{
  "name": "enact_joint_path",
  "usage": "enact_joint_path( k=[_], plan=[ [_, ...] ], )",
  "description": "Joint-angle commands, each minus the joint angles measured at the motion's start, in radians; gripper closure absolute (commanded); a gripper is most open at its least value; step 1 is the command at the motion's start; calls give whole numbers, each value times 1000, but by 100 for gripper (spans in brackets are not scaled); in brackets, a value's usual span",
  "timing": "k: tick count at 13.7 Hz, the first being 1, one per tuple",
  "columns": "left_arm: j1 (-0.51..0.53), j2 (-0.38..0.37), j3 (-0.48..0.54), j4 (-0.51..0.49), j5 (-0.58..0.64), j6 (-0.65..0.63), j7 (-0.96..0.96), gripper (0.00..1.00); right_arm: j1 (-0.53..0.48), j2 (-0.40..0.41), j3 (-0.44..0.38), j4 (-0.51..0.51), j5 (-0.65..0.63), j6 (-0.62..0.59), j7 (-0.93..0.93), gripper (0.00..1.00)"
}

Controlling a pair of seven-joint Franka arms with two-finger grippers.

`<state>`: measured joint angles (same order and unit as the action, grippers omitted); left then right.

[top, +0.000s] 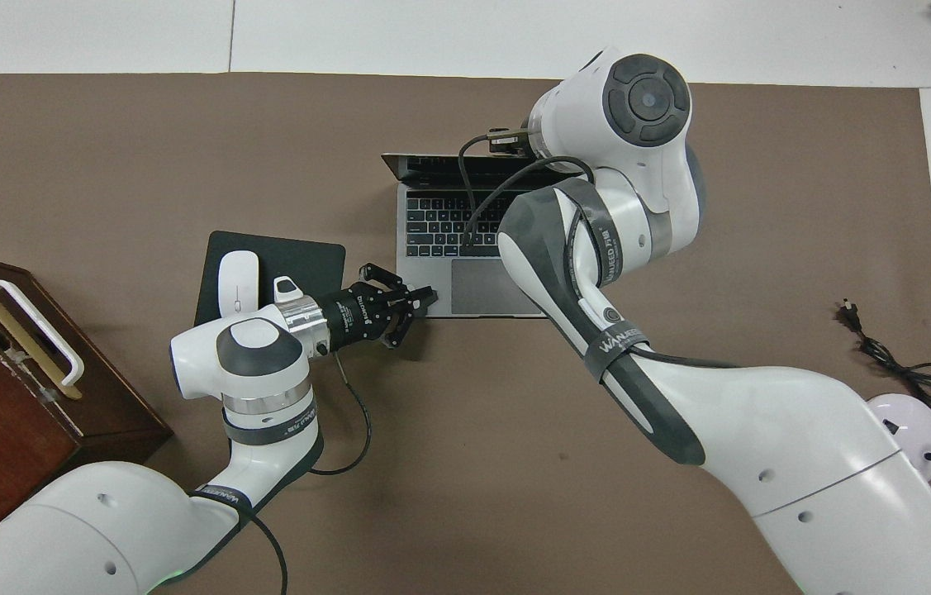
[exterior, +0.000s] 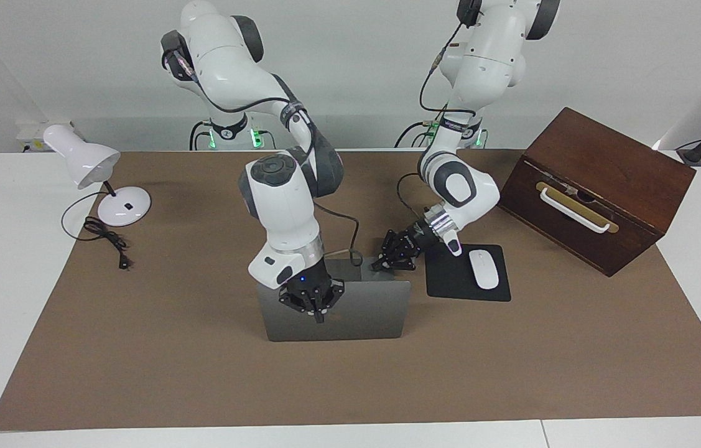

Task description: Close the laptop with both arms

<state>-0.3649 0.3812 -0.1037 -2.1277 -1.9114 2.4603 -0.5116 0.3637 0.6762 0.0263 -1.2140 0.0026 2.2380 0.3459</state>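
Note:
The silver-grey laptop [exterior: 362, 314] stands open in the middle of the mat, with the back of its lid turned away from the robots. Its black keyboard [top: 440, 223] and grey trackpad show in the overhead view. My right gripper [exterior: 313, 305] is at the lid's top edge, reaching down over the lid's back; in the overhead view its own wrist hides it. My left gripper [exterior: 395, 256] is low at the corner of the laptop's base nearest the robots, toward the left arm's end. Its fingertips [top: 425, 296] are drawn together and touch that corner.
A black mouse pad [exterior: 450, 280] with a white mouse [exterior: 484, 269] lies beside the laptop toward the left arm's end. A brown wooden box [exterior: 599, 186] with a white handle stands farther that way. A white desk lamp [exterior: 83, 163] and its cable [exterior: 107, 239] are at the right arm's end.

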Motion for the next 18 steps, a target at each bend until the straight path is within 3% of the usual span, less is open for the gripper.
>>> enact_joint_path(
  k=[1, 18],
  plan=[
    [3, 48, -5, -35, -8, 5, 48, 100, 1, -17, 3, -24, 19, -11, 16, 100],
    [6, 59, -4, -67, -31, 22, 93, 100, 8, -13, 9, -55, 60, -126, 96, 100]
  ],
)
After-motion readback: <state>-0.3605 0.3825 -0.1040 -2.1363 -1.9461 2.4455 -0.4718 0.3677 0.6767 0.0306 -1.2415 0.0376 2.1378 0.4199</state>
